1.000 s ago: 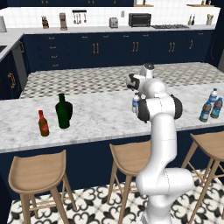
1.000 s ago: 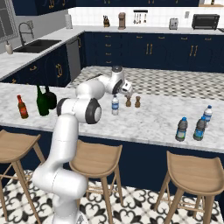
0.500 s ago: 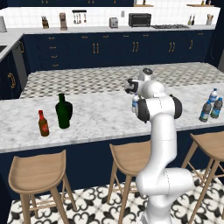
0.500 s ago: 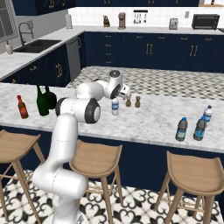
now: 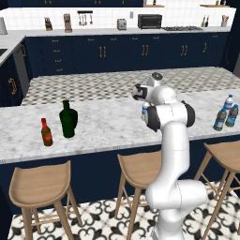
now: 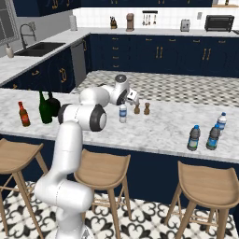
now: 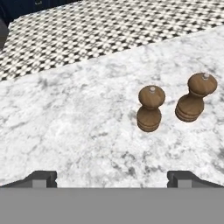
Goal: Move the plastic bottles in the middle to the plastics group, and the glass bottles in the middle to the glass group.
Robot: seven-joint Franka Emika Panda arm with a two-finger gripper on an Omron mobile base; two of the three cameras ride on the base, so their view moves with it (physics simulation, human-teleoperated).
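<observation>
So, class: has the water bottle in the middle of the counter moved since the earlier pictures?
No. The water bottle stands just left of the two pepper shakers, as before.

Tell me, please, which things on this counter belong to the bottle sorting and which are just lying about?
Job in hand:
- middle water bottle
- water bottle group
- tall green bottle
- squat dark bottle
- red-capped brown bottle

Lying about:
- nearer pepper mill
- farther pepper mill
</observation>
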